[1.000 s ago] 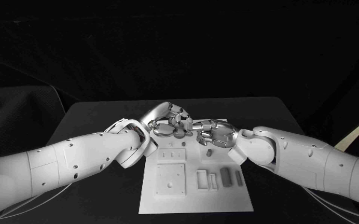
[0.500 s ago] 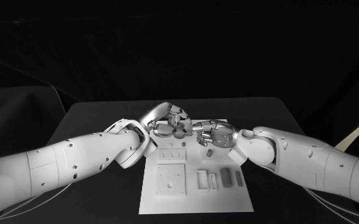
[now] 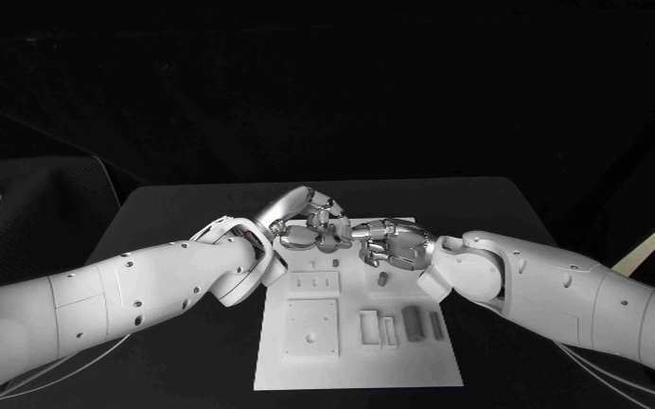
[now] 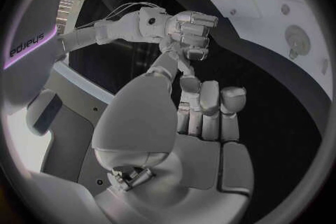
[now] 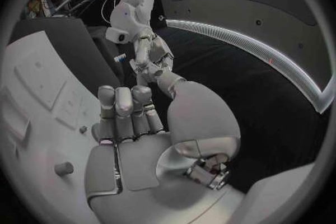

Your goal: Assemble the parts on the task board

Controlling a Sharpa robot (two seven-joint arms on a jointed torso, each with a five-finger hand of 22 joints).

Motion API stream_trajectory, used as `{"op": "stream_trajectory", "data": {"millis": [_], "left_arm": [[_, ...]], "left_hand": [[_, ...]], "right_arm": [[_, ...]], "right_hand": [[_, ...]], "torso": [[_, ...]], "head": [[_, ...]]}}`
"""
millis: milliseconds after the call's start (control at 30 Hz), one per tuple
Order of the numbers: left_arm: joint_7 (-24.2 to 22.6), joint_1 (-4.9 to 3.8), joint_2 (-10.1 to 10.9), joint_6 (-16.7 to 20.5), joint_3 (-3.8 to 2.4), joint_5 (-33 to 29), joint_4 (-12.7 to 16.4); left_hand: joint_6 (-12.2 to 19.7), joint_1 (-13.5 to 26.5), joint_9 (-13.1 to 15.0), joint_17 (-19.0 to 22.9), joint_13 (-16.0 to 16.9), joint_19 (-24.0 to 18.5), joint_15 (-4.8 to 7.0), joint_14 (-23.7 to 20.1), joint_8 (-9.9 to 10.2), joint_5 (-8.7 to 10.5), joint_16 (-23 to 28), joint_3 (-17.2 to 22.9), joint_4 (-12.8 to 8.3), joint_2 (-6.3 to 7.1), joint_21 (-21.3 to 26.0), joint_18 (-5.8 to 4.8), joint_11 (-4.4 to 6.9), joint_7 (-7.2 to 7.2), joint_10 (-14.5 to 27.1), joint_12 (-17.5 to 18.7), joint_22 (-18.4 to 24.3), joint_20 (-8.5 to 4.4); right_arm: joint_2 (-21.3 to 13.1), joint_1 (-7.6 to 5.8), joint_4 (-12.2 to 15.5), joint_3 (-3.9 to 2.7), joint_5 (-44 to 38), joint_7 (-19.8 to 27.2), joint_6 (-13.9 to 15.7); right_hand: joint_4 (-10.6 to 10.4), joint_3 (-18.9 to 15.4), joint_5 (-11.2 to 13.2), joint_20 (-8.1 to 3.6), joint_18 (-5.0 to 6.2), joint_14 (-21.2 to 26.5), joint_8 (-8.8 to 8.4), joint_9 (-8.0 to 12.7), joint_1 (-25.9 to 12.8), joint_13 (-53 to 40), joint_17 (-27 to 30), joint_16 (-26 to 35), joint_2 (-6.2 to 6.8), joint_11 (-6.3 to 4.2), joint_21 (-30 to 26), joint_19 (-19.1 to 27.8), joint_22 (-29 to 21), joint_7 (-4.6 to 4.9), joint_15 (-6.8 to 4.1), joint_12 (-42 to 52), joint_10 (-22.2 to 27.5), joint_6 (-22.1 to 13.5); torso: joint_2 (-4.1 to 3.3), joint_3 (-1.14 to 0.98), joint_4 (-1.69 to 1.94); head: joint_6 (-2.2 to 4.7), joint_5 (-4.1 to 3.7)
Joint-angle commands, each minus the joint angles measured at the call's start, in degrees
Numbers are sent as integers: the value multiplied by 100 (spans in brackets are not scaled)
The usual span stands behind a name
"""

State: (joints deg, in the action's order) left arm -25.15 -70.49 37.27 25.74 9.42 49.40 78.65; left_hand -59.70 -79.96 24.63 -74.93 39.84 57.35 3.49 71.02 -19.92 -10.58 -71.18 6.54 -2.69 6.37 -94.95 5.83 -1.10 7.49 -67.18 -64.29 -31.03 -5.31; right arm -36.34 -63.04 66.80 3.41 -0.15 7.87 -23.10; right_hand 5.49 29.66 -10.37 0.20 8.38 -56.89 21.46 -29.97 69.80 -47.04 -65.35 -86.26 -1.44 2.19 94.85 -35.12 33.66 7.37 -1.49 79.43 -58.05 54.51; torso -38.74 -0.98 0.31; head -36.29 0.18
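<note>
The white task board lies flat in the middle of the black bench, and both robot hands meet over its far end. The left robot hand and the right robot hand sit fingertip to fingertip there, fingers curled inward. Whether a small part is pinched between them cannot be told from these views; the contact point is hidden behind the fingers.

On the near half of the board a square plate lies to the left, with two empty white rectangular frames and two grey rods, one thick and one slim, beside it. A short peg stands on the board near the right robot hand.

Judging by their look, these parts are small, rigid and light, probably smooth plastic, so they should neither bend nor break under a light pinch but could slip or tip easily. The rods are best taken by their long sides, and the peg around its round body, held upright so it can drop straight into its hole.
</note>
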Motion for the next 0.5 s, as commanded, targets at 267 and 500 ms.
{"op": "stream_trajectory", "data": {"millis": [267, 500], "left_arm": [[86, -4, -21, -94, -5, 1, -43], [109, -4, -33, -150, -5, 16, -48]], "left_hand": [[-29, -16, -12, -286, 11, -12, 14, -66, 14, -11, -44, 57, 12, -49, -121, 433, -13, 49, 76, -31, -5, 13], [15, -24, -23, -276, 13, -30, 13, -90, 43, -9, -53, 71, 15, -29, -118, 436, -17, 54, 101, -32, -5, 16]], "right_arm": [[10, 4, 48, 0, -63, 35, -220], [10, 4, 54, 0, -90, 33, -212]], "right_hand": [[8, 32, -23, 13, -27, 34, 185, -145, -17, 9, 10, 25, -61, 23, 303, 41, -6, 52, -15, -25, 19, 498], [9, 33, -23, 13, -27, 36, 185, -145, -19, 10, 10, 26, -63, 23, 302, 42, -6, 52, -15, -26, 20, 498]], "torso": [[-1, -1, 0], [0, 0, 0]], "head": [[-13, 4], [-17, 6]]}}
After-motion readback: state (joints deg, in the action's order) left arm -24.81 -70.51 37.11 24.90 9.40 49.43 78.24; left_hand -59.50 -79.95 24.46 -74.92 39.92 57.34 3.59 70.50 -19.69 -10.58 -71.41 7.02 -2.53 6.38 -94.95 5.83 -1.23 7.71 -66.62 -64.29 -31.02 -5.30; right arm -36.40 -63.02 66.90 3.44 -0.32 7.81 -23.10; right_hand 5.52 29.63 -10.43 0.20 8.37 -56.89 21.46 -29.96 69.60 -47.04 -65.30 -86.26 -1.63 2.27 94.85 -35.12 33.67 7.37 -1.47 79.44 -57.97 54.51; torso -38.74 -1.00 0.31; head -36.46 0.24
